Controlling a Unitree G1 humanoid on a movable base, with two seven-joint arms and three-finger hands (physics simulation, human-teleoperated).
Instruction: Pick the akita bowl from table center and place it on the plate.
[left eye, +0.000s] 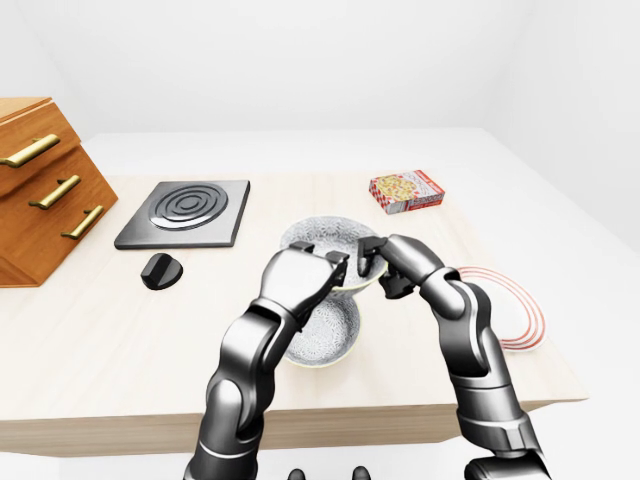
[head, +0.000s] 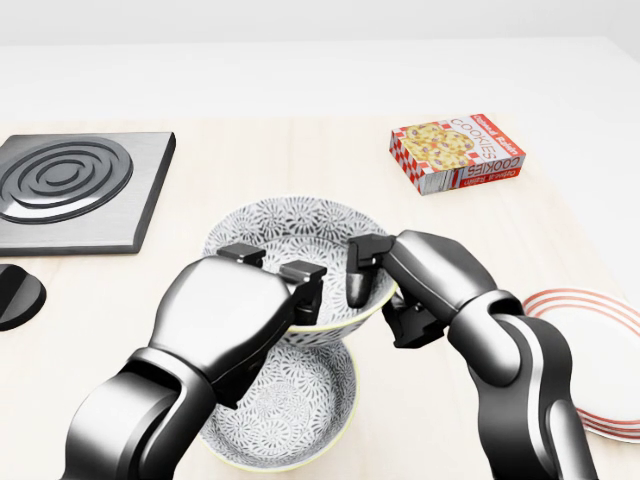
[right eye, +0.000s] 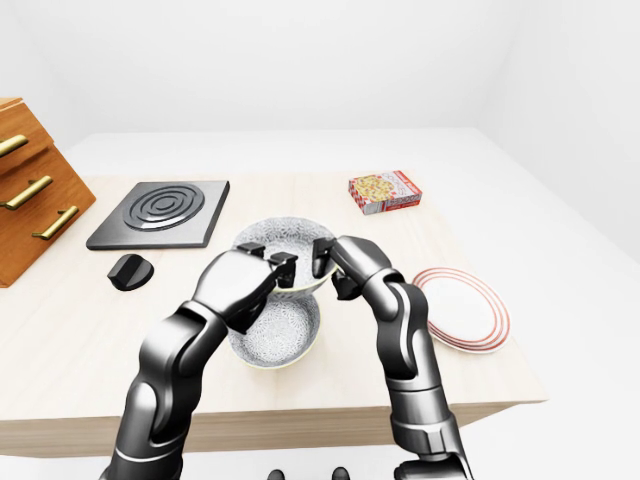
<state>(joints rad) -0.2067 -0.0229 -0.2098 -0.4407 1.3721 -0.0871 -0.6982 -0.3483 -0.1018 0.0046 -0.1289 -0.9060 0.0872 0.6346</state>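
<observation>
The akita bowl (head: 285, 228), white with a fine dark pattern, hangs a little above the table's middle, and its near rim covers part of a second, similar bowl (head: 285, 415) standing below it. My left hand (head: 290, 290) is shut on the near-left rim. At the near-right rim my right hand (head: 385, 300) is shut too, fingers inside the bowl and thumb under it. The white plate (head: 590, 350) with red rings lies on the table to the right, beyond my right forearm, with nothing on it.
A cookie box (head: 458, 152) lies at the upper right of the head view. A grey burner slab (head: 70, 190) and a black knob-like object (head: 15, 295) are on the left. A wooden drawer chest (left eye: 40, 190) stands at the far left. The table's near edge (left eye: 330, 425) runs below my arms.
</observation>
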